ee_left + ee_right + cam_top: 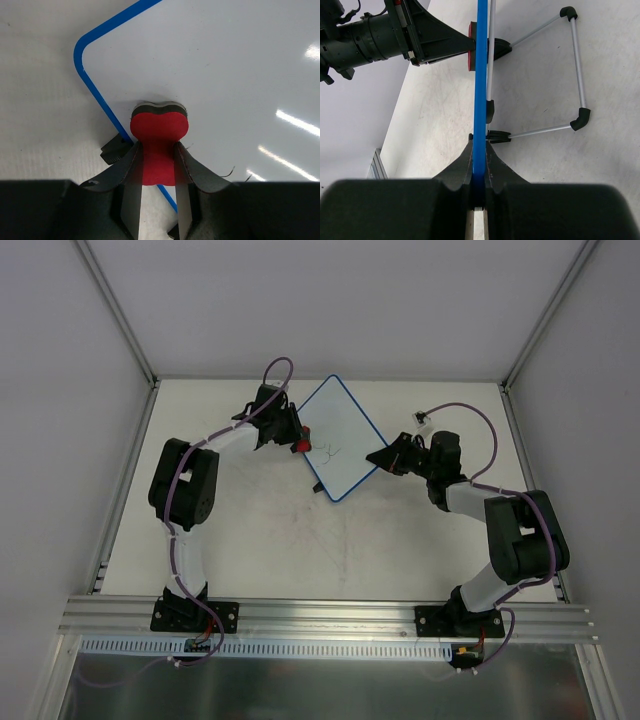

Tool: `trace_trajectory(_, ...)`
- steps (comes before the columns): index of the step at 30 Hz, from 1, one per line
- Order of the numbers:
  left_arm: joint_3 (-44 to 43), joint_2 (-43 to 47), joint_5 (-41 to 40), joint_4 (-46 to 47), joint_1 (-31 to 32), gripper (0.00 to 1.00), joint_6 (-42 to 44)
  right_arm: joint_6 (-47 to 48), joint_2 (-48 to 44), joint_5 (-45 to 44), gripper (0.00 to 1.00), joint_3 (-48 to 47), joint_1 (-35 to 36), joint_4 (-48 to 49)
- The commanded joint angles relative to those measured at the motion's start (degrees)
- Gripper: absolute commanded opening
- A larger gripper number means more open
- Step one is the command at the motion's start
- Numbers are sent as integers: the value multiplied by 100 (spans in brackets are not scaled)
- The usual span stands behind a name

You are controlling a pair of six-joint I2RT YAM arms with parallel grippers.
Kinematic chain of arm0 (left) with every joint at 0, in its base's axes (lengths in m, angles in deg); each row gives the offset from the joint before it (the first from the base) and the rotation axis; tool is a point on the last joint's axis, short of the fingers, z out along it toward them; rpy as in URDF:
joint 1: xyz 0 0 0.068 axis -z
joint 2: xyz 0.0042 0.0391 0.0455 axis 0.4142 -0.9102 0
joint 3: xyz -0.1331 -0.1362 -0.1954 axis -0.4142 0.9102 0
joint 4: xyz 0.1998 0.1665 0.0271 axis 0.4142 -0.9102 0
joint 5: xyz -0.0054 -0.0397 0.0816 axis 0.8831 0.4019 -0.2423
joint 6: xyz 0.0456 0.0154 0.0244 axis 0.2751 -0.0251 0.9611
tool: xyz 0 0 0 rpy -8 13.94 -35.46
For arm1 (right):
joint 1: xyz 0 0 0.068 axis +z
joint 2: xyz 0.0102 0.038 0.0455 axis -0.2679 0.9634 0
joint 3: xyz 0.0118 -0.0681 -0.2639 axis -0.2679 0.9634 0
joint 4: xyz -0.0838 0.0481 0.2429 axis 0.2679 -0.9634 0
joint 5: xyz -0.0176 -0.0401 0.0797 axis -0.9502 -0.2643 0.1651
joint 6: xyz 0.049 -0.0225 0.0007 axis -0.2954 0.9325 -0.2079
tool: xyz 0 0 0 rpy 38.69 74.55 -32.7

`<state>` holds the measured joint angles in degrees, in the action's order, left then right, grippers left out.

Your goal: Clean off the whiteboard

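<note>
Firmly, right gripper (479, 145) clamps whiteboard (345, 425) rim, left gripper (157, 152) holds eraser (159, 131) (red)

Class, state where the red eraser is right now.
In the top view the red eraser sits left of centre, clamped in the left gripper and held against the whiteboard near its left edge, beside the dark scribble.
</note>
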<state>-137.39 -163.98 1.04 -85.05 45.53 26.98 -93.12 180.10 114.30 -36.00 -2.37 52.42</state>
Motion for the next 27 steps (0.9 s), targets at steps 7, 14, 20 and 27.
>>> trace_trajectory(7,-424,-495,576,-55,65,0,-116,321,52,537,0,-136,177,5)
trace_trajectory(14,-565,-522,971,-11,258,0,-11,303,87,563,0,-145,177,40)
trace_trajectory(20,-574,-425,1351,121,548,0,269,303,113,572,0,-163,177,49)
trace_trajectory(27,-635,-285,1491,121,1022,0,779,295,122,563,0,-163,177,40)
